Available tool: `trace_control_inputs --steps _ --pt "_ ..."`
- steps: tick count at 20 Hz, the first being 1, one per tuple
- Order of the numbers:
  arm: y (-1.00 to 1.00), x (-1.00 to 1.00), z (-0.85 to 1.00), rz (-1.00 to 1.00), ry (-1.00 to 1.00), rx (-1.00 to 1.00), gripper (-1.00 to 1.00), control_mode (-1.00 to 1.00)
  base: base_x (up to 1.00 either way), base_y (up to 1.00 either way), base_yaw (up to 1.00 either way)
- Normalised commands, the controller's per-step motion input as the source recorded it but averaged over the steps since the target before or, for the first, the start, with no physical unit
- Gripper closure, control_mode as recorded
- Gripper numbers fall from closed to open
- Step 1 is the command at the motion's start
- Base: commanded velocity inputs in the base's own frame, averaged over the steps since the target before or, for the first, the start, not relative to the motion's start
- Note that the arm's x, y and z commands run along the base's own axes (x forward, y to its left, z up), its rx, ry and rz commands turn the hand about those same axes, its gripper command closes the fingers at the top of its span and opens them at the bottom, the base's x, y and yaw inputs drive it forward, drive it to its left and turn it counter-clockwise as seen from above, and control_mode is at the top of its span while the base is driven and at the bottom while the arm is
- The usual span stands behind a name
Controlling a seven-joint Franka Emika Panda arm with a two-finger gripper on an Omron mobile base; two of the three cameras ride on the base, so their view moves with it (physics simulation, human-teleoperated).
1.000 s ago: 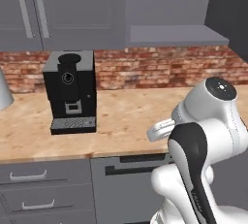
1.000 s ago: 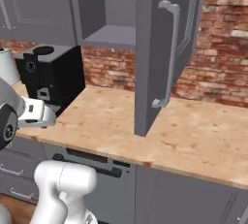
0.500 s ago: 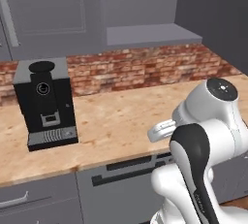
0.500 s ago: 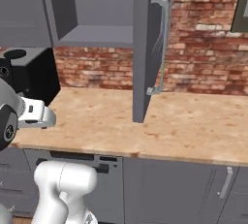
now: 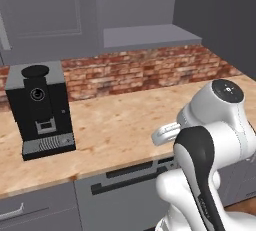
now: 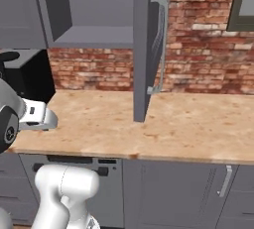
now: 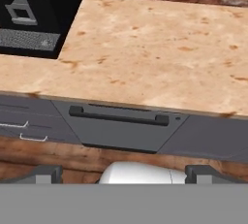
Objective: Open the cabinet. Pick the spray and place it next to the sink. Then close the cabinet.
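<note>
The cabinet stands open: its dark-grey door (image 6: 144,49) with the long silver bar handle (image 6: 159,44) swings out edge-on over the counter, and its bare lower shelf (image 6: 94,35) shows behind it. From the left base view I see the same shelf (image 5: 150,37) and the door (image 5: 220,25) at the right. The spray and the sink are out of view. My gripper (image 7: 125,174) is open, held low in front of the counter, its fingertips (image 7: 48,173) wide apart with nothing between them.
A black coffee machine (image 5: 40,107) stands on the wooden counter (image 5: 125,125) at the left, against the brick wall (image 6: 198,49). Below the counter are a grey front with a black horizontal handle (image 7: 118,116) and grey drawer fronts (image 7: 24,121).
The whole picture has shifted: the base has turned to the right, so the coffee machine slides left and the open door turns more edge-on. The arm keeps its pose.
</note>
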Motion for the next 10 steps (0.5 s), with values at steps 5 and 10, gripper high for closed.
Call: trace_control_inputs --steps 5,10 --pt "0.00 0.00 0.00 0.00 0.00 0.00 -1.00 1.00 -0.06 -0.26 -0.11" --pt "0.00 0.00 0.00 0.00 0.00 0.00 -1.00 1.00 0.00 -0.04 -0.08"
